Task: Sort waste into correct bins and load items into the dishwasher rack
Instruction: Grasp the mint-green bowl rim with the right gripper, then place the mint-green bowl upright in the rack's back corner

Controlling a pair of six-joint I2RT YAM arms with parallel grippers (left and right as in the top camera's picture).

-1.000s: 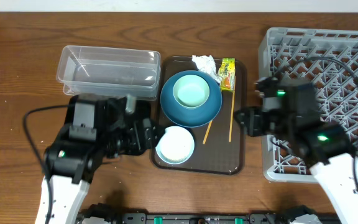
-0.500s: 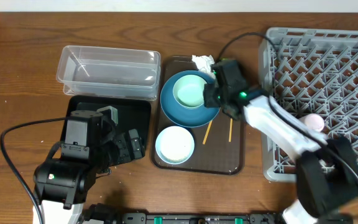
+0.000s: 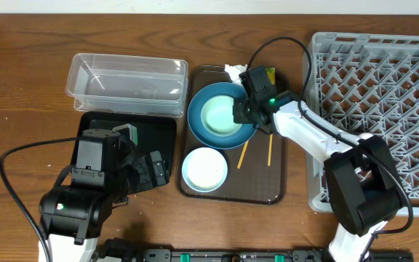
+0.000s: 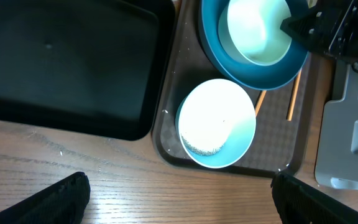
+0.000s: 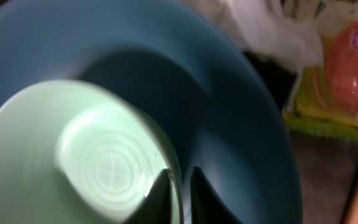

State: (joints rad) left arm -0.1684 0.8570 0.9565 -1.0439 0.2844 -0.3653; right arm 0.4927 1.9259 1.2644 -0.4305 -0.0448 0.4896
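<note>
Fingertips of my right gripper point(image 5: 182, 196) pinch the rim of the pale green bowl point(image 5: 92, 155), one inside, one outside; it sits in the dark blue dish point(image 5: 229, 118) under my hand. My left gripper point(image 4: 178, 200) hangs wide open and empty, white bowl point(image 4: 219, 118) just ahead

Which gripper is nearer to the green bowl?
Right. The right gripper pinches the rim of the green bowl; the left gripper hangs near the black container, beside the white bowl.

table point(image 3: 20, 87): grained wood, satin
tub point(image 3: 126, 84): clear glossy plastic
rack point(image 3: 384, 65): matt grey plastic
dish point(image 3: 201, 131): glossy, smooth
green bowl point(image 3: 218, 115): glossy, smooth
chopsticks point(image 3: 270, 151): bare wood
</note>
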